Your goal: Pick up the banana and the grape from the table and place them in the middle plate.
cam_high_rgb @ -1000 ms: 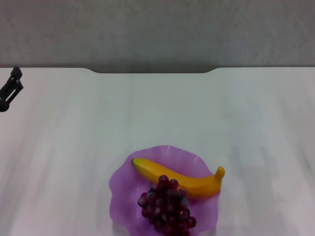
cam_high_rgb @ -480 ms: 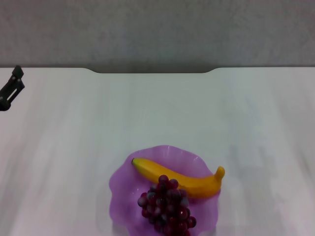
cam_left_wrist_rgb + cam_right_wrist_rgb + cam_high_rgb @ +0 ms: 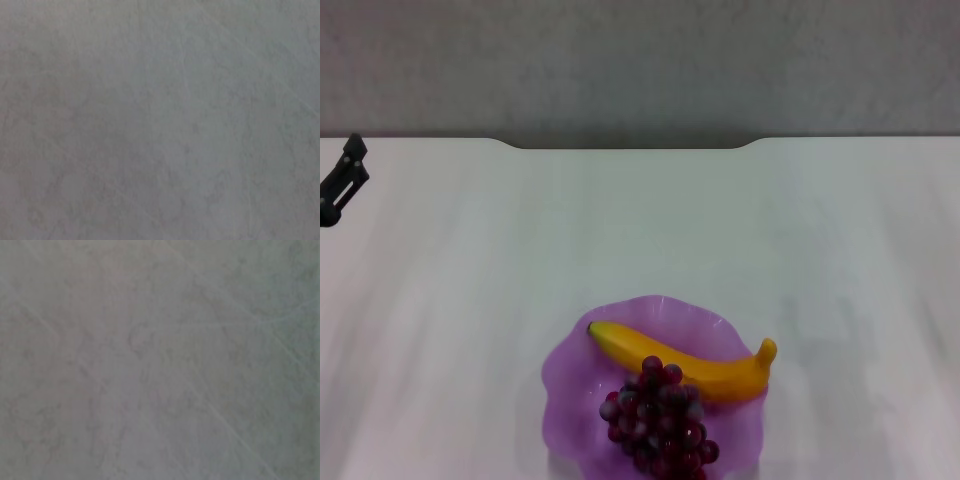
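The yellow banana point(image 3: 685, 365) lies across the purple scalloped middle plate point(image 3: 570, 375) near the table's front edge. The bunch of dark red-purple grapes point(image 3: 657, 415) lies in the same plate, in front of the banana and touching it. My left gripper point(image 3: 342, 180) shows only as a dark tip at the far left edge of the head view, far from the plate. My right gripper is out of view. Both wrist views show only bare grey wall.
The white table point(image 3: 650, 230) stretches wide around the plate, with a shallow notch point(image 3: 630, 145) in its far edge. A grey wall stands behind it.
The left gripper's tip has stayed still at the left edge. The banana, grapes and plate have not moved.
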Tool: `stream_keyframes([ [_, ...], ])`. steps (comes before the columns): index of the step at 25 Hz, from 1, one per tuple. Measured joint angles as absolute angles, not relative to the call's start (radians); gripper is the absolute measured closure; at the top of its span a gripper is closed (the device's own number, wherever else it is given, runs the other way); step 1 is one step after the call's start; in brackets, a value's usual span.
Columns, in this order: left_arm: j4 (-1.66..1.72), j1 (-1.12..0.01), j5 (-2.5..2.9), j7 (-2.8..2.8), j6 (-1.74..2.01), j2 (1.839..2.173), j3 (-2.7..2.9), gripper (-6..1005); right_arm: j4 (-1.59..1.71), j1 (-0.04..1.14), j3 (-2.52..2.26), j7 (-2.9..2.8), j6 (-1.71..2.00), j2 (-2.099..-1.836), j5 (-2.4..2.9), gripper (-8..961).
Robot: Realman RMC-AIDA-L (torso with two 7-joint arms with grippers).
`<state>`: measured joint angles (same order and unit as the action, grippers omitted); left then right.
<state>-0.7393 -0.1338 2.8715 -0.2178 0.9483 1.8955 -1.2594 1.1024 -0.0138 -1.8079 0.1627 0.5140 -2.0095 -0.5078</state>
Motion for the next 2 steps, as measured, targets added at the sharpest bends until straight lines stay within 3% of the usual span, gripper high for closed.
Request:
stream_keyframes([
  [2,-0.739,-0.134,2.872,-0.218,0.948,1.896,-1.259,138,1.103,-0.014,-1.811,0.163,0.514,-2.01,-0.508,159],
])
